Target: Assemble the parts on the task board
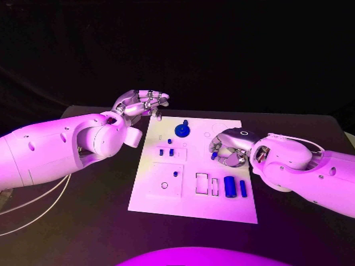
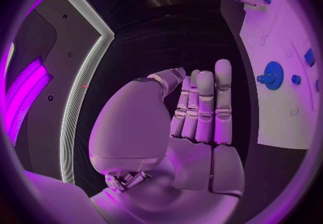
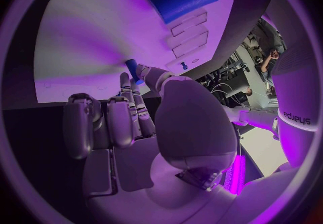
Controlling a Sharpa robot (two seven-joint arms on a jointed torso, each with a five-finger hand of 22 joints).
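Right hand (image 1: 229, 149) sits low over the board (image 1: 157, 197), right of centre, pinching a small blue peg (image 3: 132, 69) between thumb and fingertip — it looks held, though the grip is partly hidden. Left hand (image 1: 141, 103) hovers off the board's far-left corner, fingers straight, together, holding nothing. The gear (image 1: 182, 130) stands near the board's far edge, two cylinders (image 1: 229, 187) near its right edge.

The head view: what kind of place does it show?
Probably a robot test or lab station: a black table carries a white task board with blue parts such as a gear, between the left hand and right hand.
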